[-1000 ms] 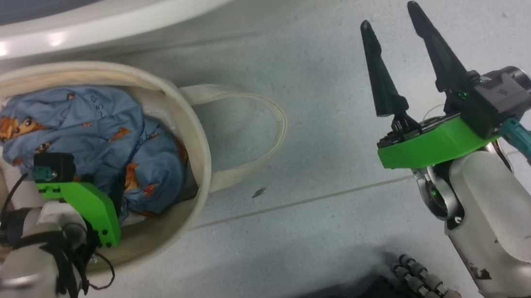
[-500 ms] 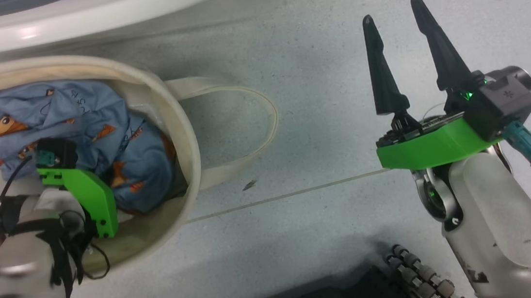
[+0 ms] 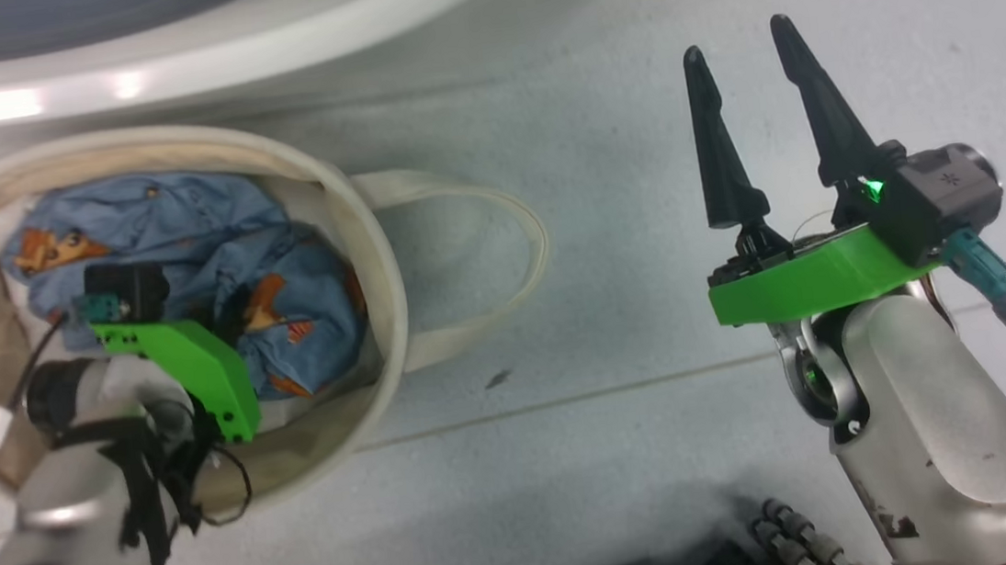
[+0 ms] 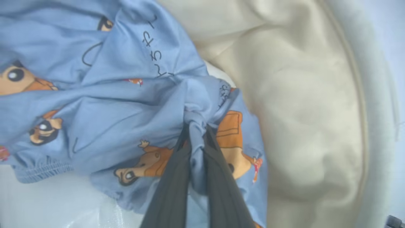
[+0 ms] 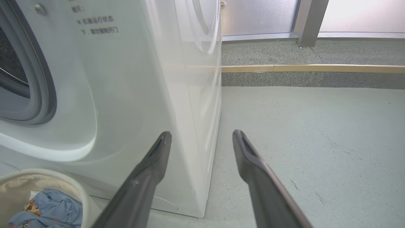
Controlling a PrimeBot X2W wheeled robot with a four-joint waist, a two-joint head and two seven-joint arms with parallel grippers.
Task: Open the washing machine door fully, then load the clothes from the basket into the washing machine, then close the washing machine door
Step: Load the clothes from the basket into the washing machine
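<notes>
Light blue garment (image 4: 126,104), soft and crumpled, printed with orange cartoon animals, lies bunched in the basket (image 3: 377,267), which sits on the floor just before the washing machine (image 5: 133,79). Left gripper (image 4: 196,129) reaches down into the basket, fingers nearly together, with a puckered fold of the blue cloth pinched between them. Step in hand, by my reading: loading, at the pick-up. Next move calls for a lift clear of the floppy cream canvas rim, then a carry to the drum mouth (image 5: 12,79); trailing cloth may snag. Right gripper (image 3: 736,37) hangs spread wide, holding nothing, above speckled grey floor (image 5: 316,133). Machine shell is smooth, glossy white.
</notes>
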